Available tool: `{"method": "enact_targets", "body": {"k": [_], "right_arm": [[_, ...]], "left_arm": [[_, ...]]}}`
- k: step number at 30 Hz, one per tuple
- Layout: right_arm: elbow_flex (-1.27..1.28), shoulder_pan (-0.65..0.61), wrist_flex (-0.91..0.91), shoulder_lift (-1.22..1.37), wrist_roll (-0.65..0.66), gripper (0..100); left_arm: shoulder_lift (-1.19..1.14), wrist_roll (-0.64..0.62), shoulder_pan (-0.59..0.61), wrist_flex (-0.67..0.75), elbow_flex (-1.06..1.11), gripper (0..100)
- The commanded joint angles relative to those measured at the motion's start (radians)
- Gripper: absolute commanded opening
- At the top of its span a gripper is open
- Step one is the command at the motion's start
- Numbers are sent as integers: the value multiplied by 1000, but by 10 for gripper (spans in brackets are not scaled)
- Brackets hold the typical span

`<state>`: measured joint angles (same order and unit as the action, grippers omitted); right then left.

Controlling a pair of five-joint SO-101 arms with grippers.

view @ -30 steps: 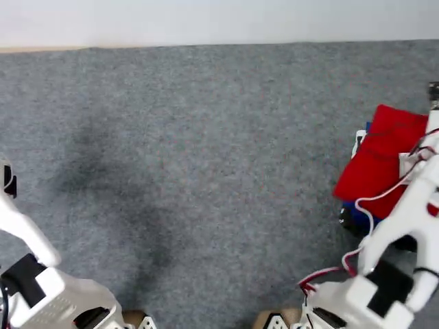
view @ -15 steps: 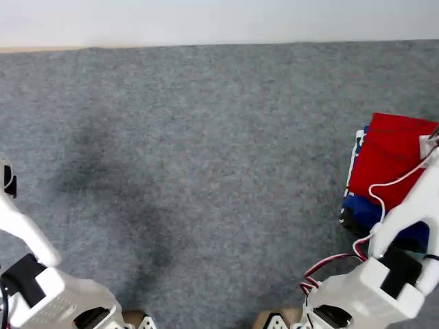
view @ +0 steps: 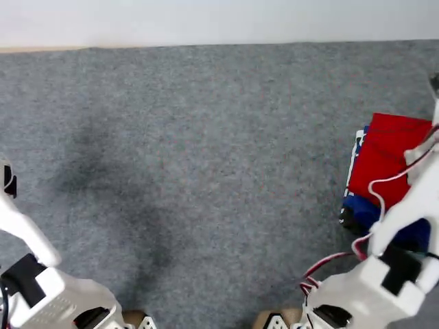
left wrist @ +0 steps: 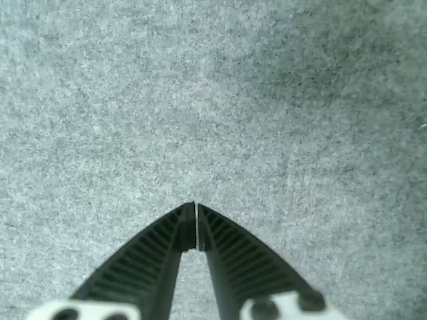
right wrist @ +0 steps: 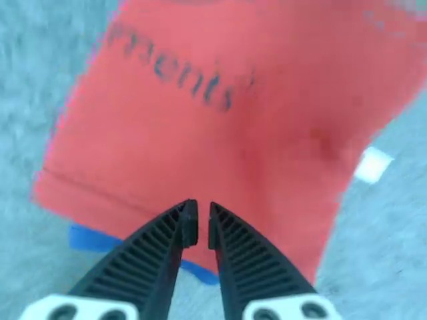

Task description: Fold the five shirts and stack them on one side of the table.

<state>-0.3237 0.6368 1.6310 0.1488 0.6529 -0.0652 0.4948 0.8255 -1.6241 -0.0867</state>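
One dip of the right claw (right wrist: 198, 223), all but shut and holding nothing above the red shirt (right wrist: 220, 133), could drag it askew.

The left gripper (left wrist: 196, 227) hangs over the grey carpet (left wrist: 213, 100), its two black ribbed fingers (left wrist: 153, 257) pressed tip to tip with nothing between them. Speckled grey pile spreads all round it, shaded darker toward one corner.
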Motion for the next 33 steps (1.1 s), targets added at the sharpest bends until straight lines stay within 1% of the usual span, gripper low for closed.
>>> {"method": "enact_targets", "body": {"k": [1,4,6,10,14,16,19,22,24,29,31,33], "right_arm": [[-48,82,16,93,0,9],[-52,120,31,173,2,9],[-69,122,64,177,18,9],[-181,88,137,119,57,9],[-290,45,133,61,57,9],[-311,41,76,58,57,9],[-311,64,-87,94,61,9],[-311,101,-240,191,63,9],[-311,131,-295,272,63,9],[-328,176,-325,403,63,9],[-376,168,-292,387,57,9],[-451,134,-223,351,57,9]], "left_arm": [[48,9,-12,15,-8,9],[48,9,-12,15,-8,8],[48,9,-12,15,-8,8],[48,9,-12,15,-8,8],[52,9,-12,14,-8,8],[54,9,-12,14,-8,8],[55,9,-12,12,-8,8],[55,9,-12,14,-8,8],[55,9,-12,14,-8,8],[55,9,-12,6,-8,8],[57,9,-12,6,-8,8],[69,8,-12,3,-10,8]]}}
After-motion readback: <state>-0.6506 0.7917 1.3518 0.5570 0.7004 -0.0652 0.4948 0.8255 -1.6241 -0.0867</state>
